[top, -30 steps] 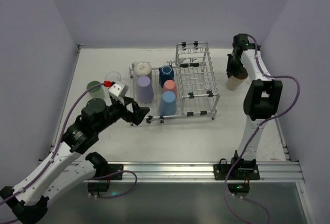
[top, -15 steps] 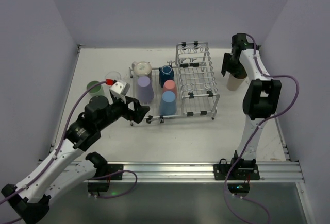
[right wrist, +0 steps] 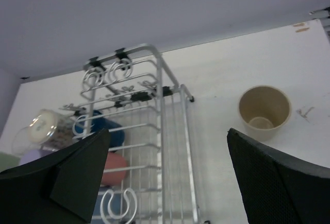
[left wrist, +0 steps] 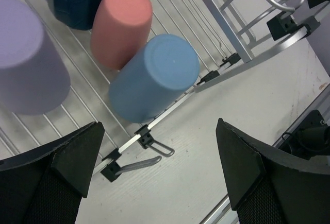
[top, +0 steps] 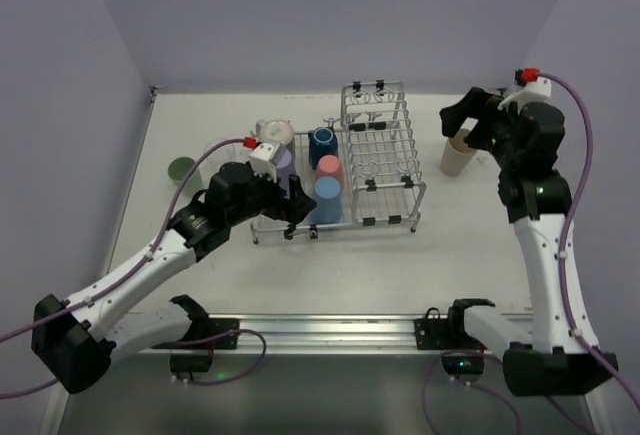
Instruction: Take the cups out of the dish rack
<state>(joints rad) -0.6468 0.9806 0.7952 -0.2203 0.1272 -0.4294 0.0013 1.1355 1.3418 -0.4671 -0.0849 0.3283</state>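
The silver wire dish rack [top: 385,160] stands mid-table. Its low half holds a lavender cup [top: 283,163], a dark blue cup [top: 322,143], a pink cup [top: 329,167], a light blue cup [top: 325,200] and a speckled cream cup [top: 275,135]. My left gripper [top: 290,205] hangs open at the rack's front left corner. In the left wrist view the light blue cup [left wrist: 154,77] lies just ahead of my left gripper [left wrist: 162,167], beside the pink cup [left wrist: 121,26]. A tan cup [top: 458,153] stands upright on the table right of the rack. My right gripper [top: 470,120] is open above it, holding nothing; the tan cup [right wrist: 264,112] shows apart from it.
A pale green cup [top: 183,169] and a clear cup [top: 218,150] stand on the table left of the rack. The rack's taller basket half [right wrist: 154,105] holds no cups. Side walls close in left and right; the arm rail [top: 380,330] runs along the near edge.
My right gripper opened, let go of the tan cup and rose away from it. My left arm swung right, over the rack's front left corner.
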